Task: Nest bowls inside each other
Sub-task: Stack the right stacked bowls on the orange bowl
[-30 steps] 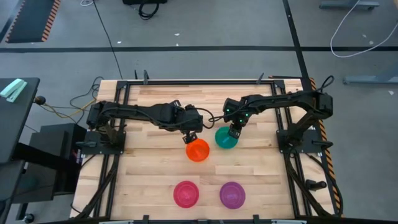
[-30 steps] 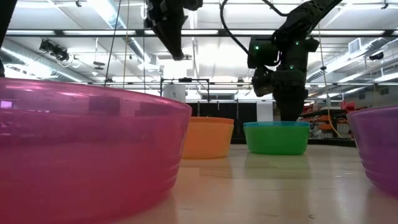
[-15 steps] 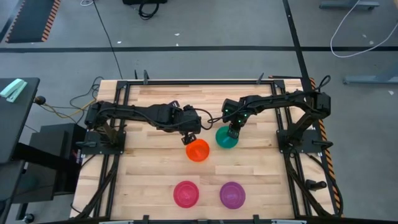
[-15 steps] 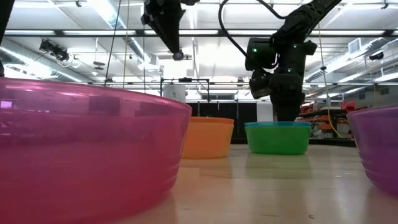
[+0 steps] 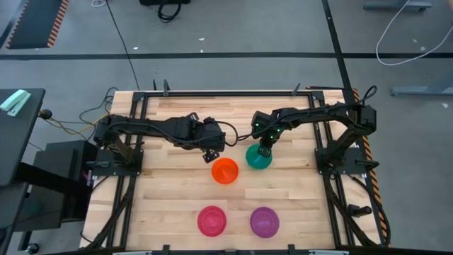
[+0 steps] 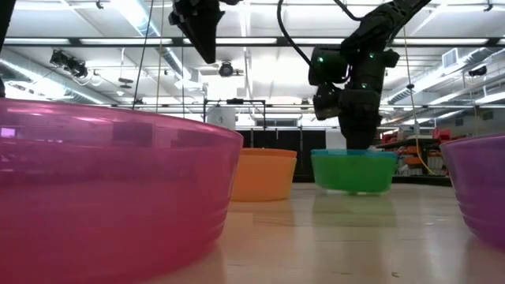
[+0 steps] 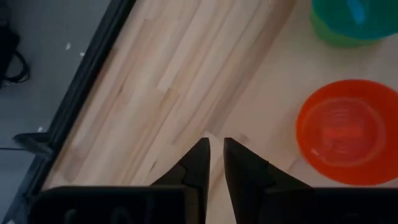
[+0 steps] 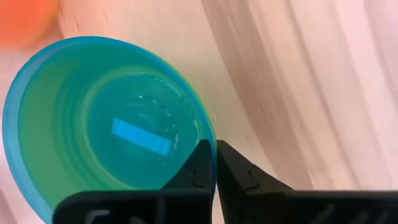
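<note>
Right gripper [image 5: 263, 149] pinches the rim of the blue-in-green bowls [image 5: 257, 157], mid-table | left gripper [image 5: 210, 153], fingers slightly apart, hangs empty beside the orange bowl [image 5: 225, 171] | pink bowl [image 5: 211, 220] and purple bowl [image 5: 264, 222] wait apart (front edge).

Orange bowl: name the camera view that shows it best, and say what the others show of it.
The left wrist view shows the orange bowl best: large, from above, its empty inside visible. The high view shows it small, mid-table. The low view gives only its side wall. The right wrist view catches just a blurred edge.
</note>
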`<state>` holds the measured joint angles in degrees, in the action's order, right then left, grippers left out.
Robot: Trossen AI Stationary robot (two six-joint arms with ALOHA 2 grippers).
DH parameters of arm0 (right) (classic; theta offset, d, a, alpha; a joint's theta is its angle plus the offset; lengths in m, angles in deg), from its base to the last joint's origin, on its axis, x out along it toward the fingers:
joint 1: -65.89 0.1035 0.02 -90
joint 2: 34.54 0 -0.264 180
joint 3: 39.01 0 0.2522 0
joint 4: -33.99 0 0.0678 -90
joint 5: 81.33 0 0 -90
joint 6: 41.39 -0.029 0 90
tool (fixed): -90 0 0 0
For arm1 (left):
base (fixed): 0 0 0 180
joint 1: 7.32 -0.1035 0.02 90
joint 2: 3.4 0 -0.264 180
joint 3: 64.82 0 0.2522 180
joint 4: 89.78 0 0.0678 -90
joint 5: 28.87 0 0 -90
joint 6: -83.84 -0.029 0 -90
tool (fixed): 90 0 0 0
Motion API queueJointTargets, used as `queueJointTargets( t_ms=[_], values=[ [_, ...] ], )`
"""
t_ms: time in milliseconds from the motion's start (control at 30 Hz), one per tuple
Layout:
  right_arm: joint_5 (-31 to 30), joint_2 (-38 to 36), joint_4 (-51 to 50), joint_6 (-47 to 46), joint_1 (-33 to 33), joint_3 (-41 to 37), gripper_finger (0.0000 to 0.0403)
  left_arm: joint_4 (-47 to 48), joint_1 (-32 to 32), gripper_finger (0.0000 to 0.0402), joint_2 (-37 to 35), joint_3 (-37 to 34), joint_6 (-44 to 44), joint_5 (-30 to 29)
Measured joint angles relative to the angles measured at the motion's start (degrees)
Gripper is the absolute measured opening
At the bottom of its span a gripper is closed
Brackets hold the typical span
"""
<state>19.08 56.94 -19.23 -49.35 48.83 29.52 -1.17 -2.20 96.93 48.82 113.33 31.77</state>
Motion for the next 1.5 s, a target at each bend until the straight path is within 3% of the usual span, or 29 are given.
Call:
queueJointTargets(
  t_ms=[700,1133,1500],
  values=[
    [-2.7,0.8,-6.0,0.5,11.6,20.1,0.0005,3.8,-3.9,0.0038,-0.8,0.0,1.8,-3.2],
    [-1.9,17.6,-9.1,5.2,13.5,32.4,0.0005,5.0,-5.7,0.0031,-1.8,0.0,1.7,-3.3],
    [-1.6,21.2,-10.3,6.9,13.8,39.6,0.0005,7.7,-5.7,0.0020,-4.5,0.0,3.0,-4.2]
  ],
)
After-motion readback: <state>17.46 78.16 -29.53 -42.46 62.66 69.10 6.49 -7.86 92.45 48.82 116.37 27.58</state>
